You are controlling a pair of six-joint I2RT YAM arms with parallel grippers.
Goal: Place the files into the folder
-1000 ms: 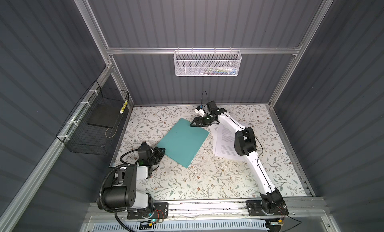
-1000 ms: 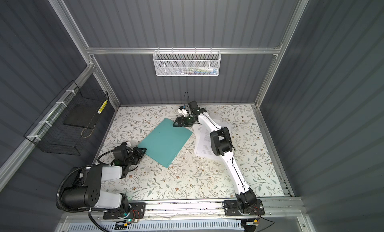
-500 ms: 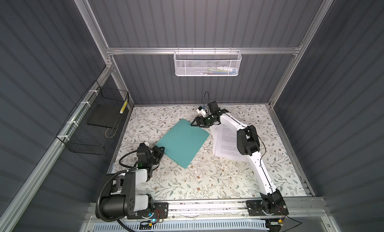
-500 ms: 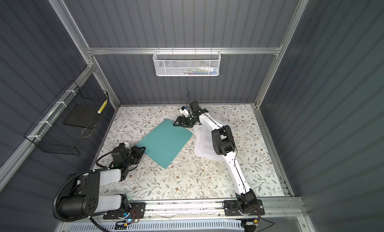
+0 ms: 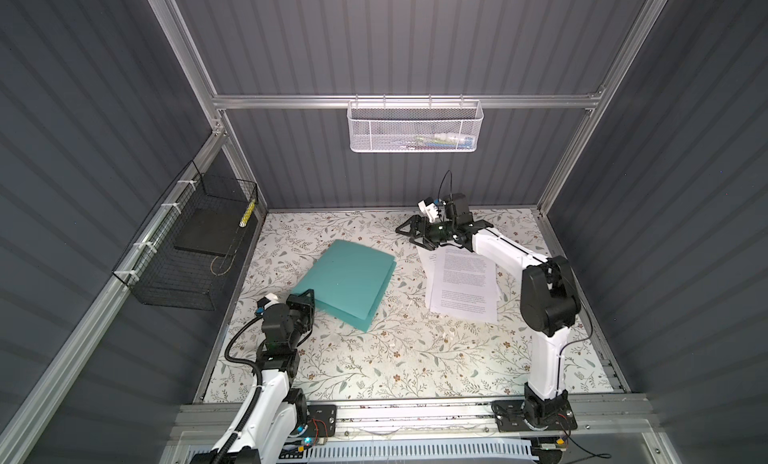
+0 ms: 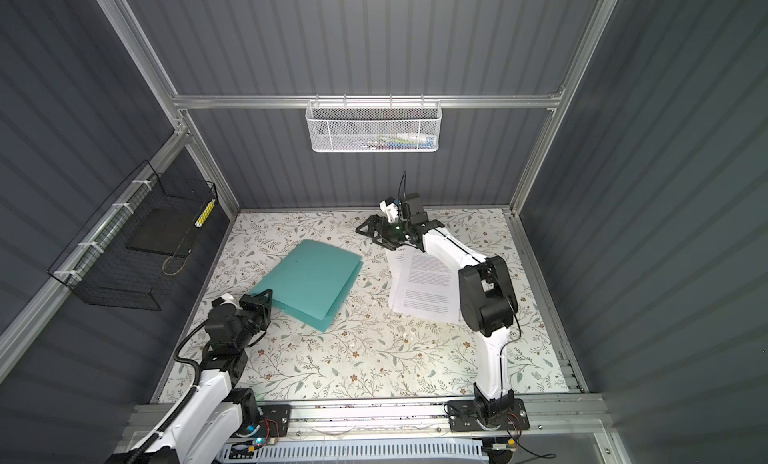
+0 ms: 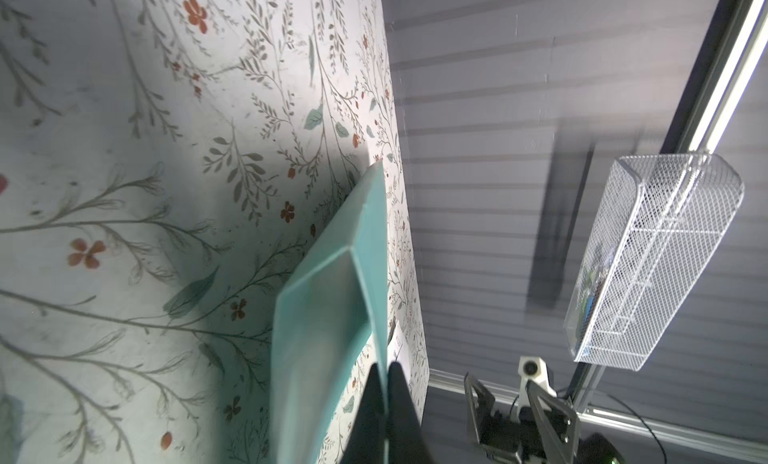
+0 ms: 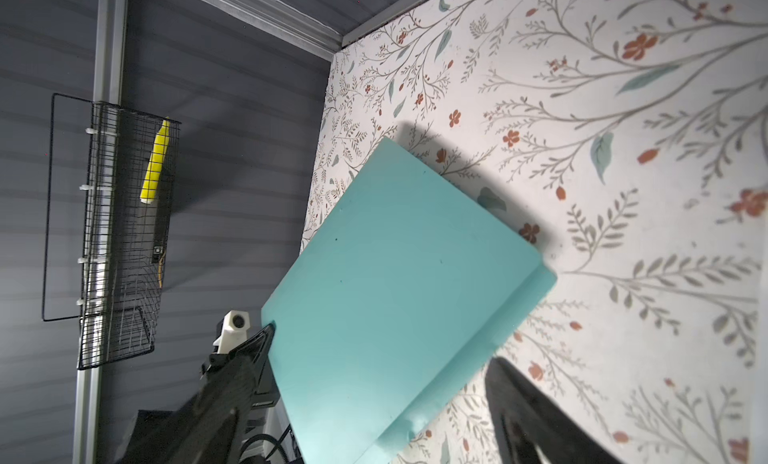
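The teal folder (image 5: 349, 283) (image 6: 311, 279) lies at an angle on the left-middle of the floral table. My left gripper (image 5: 309, 293) (image 6: 268, 293) (image 7: 384, 366) is shut on the near-left corner of its top cover, which stands slightly off the lower flap (image 7: 324, 308). The files (image 5: 463, 283) (image 6: 428, 283), white printed sheets, lie in a loose stack to the folder's right, partly under my right forearm. My right gripper (image 5: 409, 233) (image 6: 370, 233) (image 8: 382, 345) hovers open near the back of the table, between folder (image 8: 395, 275) and files, holding nothing.
A black wire basket (image 5: 195, 250) on the left wall holds a dark grey slab and a yellow item. A white mesh basket (image 5: 415, 127) hangs on the back wall. The right arm's elbow (image 5: 548, 296) stands to the right of the files.
My left gripper has moved left with the folder's corner and the top cover now sits offset from the lower flap. The right gripper has drifted slightly to the right, still open.
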